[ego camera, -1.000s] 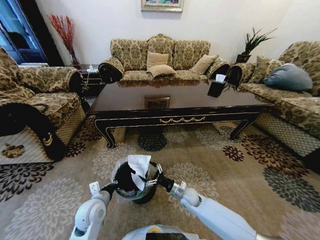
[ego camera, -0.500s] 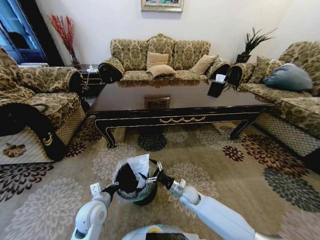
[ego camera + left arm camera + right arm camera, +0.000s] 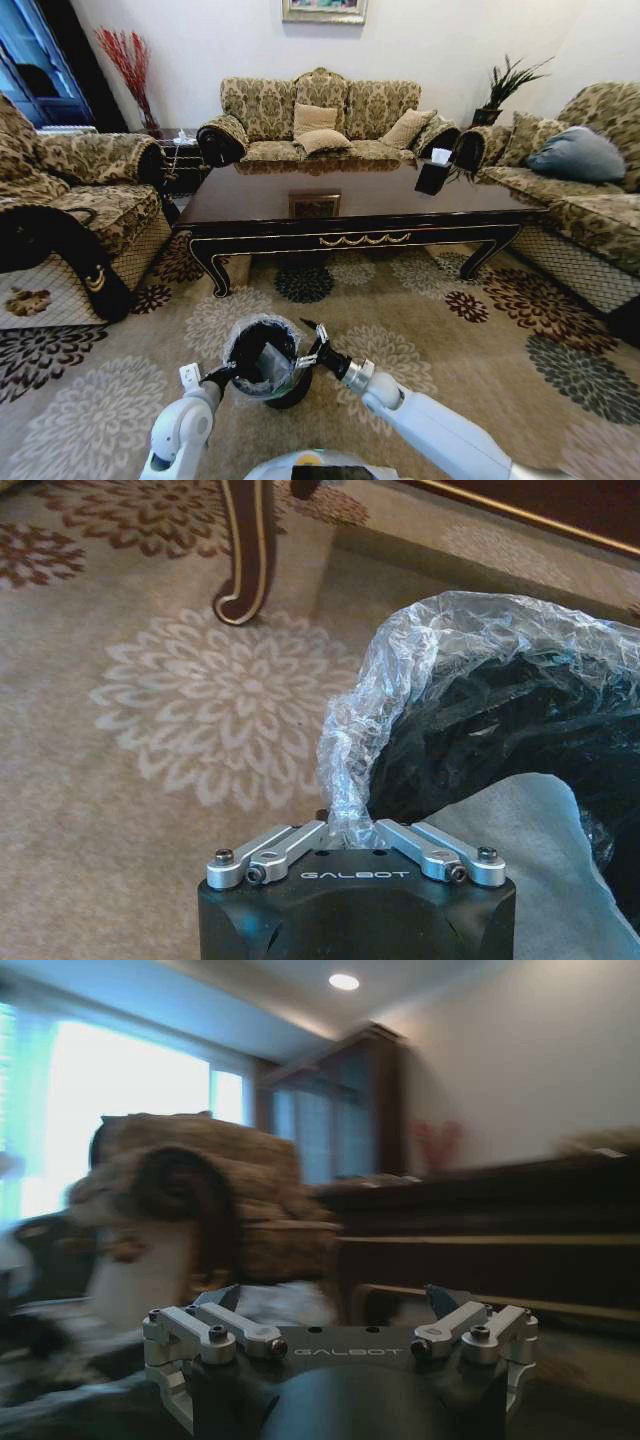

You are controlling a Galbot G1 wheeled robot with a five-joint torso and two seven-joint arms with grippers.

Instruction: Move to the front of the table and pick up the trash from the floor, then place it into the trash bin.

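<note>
Trash bin (image 3: 264,358) stands on the flowered carpet (image 3: 420,320) in front of the table (image 3: 350,215), and we place everything else from it. It is a small round black bin with a translucent liner (image 3: 420,645) folded over its rim, set on the near side of the table's gold-trimmed front edge and well apart from it.

Our left gripper (image 3: 222,378) sits at the bin's left rim. In the left wrist view, this left gripper (image 3: 350,832) is clenched on a bunched fold of the liner, its 2 fingers drawn together around the plastic. One curved table leg (image 3: 248,550) stands on the carpet beyond the bin.

Our right gripper (image 3: 308,352) hovers at the bin's right rim, just above the opening. In the right wrist view the right gripper (image 3: 335,1305) has its 2 fingers spread wide with nothing between them.

Inside the bin, a pale sheet of trash (image 3: 520,870) lies against the dark lining, seen from the left wrist camera; from the head camera the bin's inside looks dark but we can make the sheet out.

Farther behind the bin, a small black tissue box (image 3: 434,175) rests on the table's right end.
</note>
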